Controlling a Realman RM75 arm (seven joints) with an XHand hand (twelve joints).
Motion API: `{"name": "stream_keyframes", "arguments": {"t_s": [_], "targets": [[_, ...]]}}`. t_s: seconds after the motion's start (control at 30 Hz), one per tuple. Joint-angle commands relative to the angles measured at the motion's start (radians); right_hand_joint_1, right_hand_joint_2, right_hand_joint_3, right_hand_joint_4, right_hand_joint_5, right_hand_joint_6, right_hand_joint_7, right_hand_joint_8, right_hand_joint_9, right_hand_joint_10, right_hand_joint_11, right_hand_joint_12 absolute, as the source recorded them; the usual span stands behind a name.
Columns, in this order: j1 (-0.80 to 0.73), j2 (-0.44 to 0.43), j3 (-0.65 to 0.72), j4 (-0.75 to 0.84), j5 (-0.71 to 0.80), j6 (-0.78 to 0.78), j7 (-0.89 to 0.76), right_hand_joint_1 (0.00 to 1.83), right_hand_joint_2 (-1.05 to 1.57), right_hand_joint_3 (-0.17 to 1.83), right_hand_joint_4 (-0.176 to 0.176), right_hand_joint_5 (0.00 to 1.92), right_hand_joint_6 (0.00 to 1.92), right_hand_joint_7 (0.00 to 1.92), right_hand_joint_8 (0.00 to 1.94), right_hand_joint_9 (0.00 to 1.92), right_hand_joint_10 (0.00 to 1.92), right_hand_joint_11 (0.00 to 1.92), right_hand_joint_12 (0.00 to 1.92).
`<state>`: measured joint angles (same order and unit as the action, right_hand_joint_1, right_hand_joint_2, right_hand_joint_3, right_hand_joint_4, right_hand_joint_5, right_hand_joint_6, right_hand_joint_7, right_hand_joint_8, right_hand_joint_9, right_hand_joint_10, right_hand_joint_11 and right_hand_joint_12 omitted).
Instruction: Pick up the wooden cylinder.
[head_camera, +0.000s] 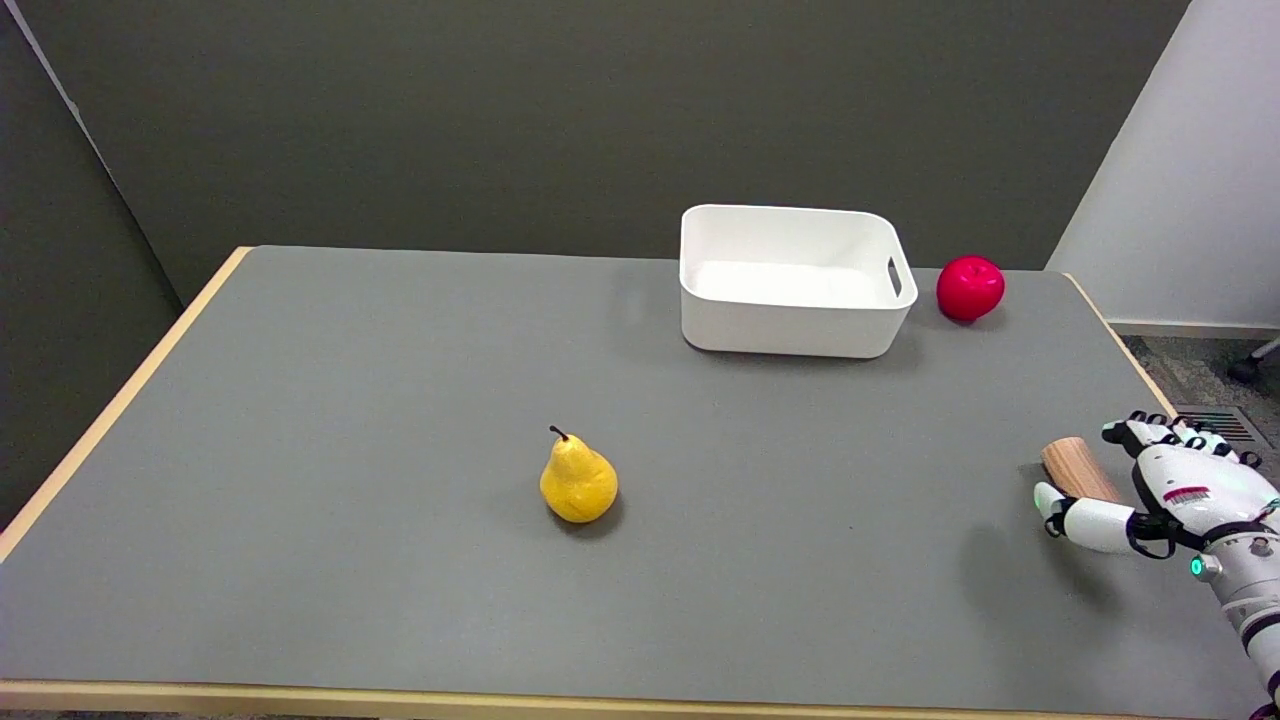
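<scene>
Head view: right hand (1160, 495) open around the wooden cylinder (1077, 469), thumb in front, near the grey table's (350, 420) right edge.

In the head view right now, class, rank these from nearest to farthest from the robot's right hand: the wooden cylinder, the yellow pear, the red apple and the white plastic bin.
1. Wooden cylinder: at the right hand, between its fingers.
2. Red apple: far right, beside the bin.
3. White plastic bin: far side, left of the apple.
4. Yellow pear: table centre, leftmost.
</scene>
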<state>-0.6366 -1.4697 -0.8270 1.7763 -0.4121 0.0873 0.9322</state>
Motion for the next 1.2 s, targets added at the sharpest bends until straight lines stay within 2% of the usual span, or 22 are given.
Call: {"name": "stream_keyframes", "arguments": {"t_s": [0.03, 0.2, 0.33, 0.43, 0.77, 0.87, 0.9, 0.93, 1.0, 1.2], "targets": [[0.037, -0.011, 0.005, 0.035, -0.016, -0.090, -0.067, 0.34, 0.68, 0.70, -0.176, 0.11, 0.46, 0.17, 0.50, 0.03, 0.77, 0.00, 0.91], [0.041, -0.007, 0.008, 0.032, -0.033, -0.096, -0.067, 0.34, 0.68, 0.70, -0.176, 0.13, 0.48, 0.20, 0.52, 0.05, 0.78, 0.00, 0.91], [0.041, -0.005, -0.002, 0.029, -0.055, -0.129, -0.067, 0.37, 0.69, 0.72, -0.176, 0.19, 0.55, 0.27, 0.63, 0.12, 0.85, 0.00, 0.93], [0.039, -0.005, -0.016, 0.026, -0.056, -0.149, -0.067, 0.38, 0.61, 0.91, -0.176, 0.18, 0.60, 0.29, 0.70, 0.17, 0.81, 0.00, 0.96], [0.048, 0.005, -0.069, 0.026, -0.109, -0.196, -0.058, 0.37, 0.62, 0.91, -0.176, 0.20, 0.61, 0.29, 0.74, 0.19, 0.82, 0.00, 0.98], [0.056, 0.013, -0.079, 0.027, -0.109, -0.199, -0.058, 0.37, 0.69, 0.78, -0.176, 0.23, 0.61, 0.29, 0.76, 0.19, 0.87, 0.00, 0.98], [0.060, 0.017, -0.083, 0.027, -0.109, -0.201, -0.058, 0.36, 0.65, 0.87, -0.176, 0.23, 0.62, 0.29, 0.76, 0.20, 0.84, 0.00, 0.98], [0.063, 0.019, -0.088, 0.026, -0.111, -0.206, -0.058, 0.36, 0.65, 0.86, -0.176, 0.23, 0.63, 0.29, 0.76, 0.20, 0.85, 0.00, 0.99], [0.070, 0.026, -0.098, 0.027, -0.111, -0.220, -0.062, 0.37, 0.71, 0.74, -0.176, 0.25, 0.62, 0.29, 0.79, 0.19, 0.90, 0.00, 0.99], [0.098, 0.053, -0.130, 0.028, -0.170, -0.245, -0.058, 0.40, 0.72, 0.75, -0.176, 0.28, 0.67, 0.27, 0.92, 0.21, 0.91, 0.00, 1.00]]}}
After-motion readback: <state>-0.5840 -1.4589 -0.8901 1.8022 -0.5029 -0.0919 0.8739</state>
